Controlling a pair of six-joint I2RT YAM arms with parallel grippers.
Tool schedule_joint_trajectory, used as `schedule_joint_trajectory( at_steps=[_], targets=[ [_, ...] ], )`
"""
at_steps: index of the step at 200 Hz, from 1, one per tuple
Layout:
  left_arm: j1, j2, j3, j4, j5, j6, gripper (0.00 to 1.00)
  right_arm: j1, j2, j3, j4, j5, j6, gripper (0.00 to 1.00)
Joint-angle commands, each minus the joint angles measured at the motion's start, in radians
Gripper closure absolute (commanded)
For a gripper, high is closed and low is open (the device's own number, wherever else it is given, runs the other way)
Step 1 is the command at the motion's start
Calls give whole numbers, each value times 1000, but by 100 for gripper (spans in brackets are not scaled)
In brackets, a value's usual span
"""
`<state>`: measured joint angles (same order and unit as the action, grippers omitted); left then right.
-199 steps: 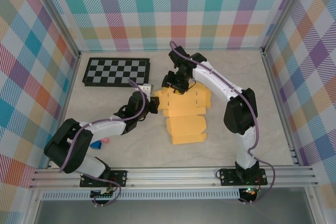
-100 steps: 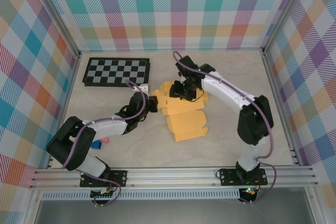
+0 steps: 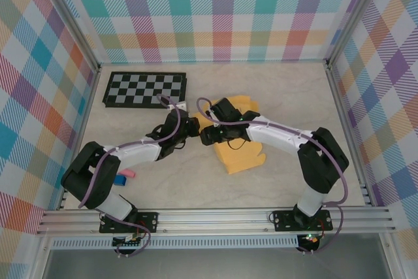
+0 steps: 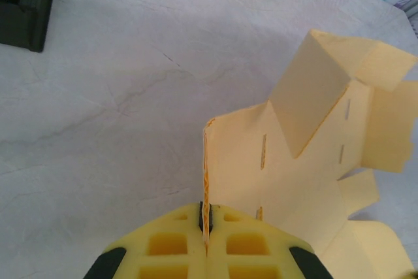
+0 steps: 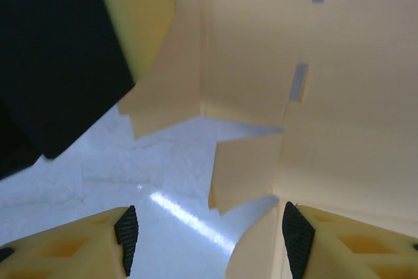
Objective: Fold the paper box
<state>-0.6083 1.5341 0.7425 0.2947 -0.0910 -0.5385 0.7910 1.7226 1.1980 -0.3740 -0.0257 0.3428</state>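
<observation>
- Yellow-orange thin-card paper box (image 3: 245,155): die-cut sheet, partly folded, centre of the top frame, flaps raised.
- Left gripper (image 3: 194,129): jaws together, pinching the sheet's upright left edge.
- Right gripper (image 5: 206,230): jaws apart, loose flap between, unclamped.
- Black-and-white checkerboard (image 3: 145,89): upper left.

White arm links (image 3: 134,153), black joints (image 3: 318,161), purple cables (image 3: 99,173); yellow tool fingers (image 5: 356,243), black pads (image 5: 127,230).

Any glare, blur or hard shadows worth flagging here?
Top view: even light, soft shadows, the paper box sharp. Left wrist view: crisp card edge, the near left fingers slightly soft. Right wrist view: a glare streak on the table, a dark blurred shape upper left.
</observation>
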Motion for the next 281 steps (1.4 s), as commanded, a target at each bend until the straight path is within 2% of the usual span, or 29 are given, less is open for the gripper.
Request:
schedule_joint_trajectory(
  at_steps=[1,51,84,101,116,136,159,248,281],
  targets=[
    [-13,5,45,-75,38,-42,100,-6,26,-40,119,25,-41,37],
    [-11,51,65,-81,88,-50,100,-7,51,-69,144,100,-48,39],
    [-10,61,73,-90,84,-45,100,-9,55,-68,111,110,-38,53],
    [-10,57,73,-98,74,-39,100,-10,55,-65,88,112,-28,55],
    [-8,54,73,-103,70,-34,100,-10,54,-76,77,131,-20,54],
    [-8,52,71,-104,68,-35,100,-10,44,-79,68,113,-12,39],
    [-8,55,71,-103,73,-44,100,-7,26,-70,76,46,28,36],
    [-2,114,135,-151,128,-84,100,4,37,-138,129,82,95,38],
    [-2,114,141,-163,116,-68,100,3,29,-134,89,145,97,45]
  ],
)
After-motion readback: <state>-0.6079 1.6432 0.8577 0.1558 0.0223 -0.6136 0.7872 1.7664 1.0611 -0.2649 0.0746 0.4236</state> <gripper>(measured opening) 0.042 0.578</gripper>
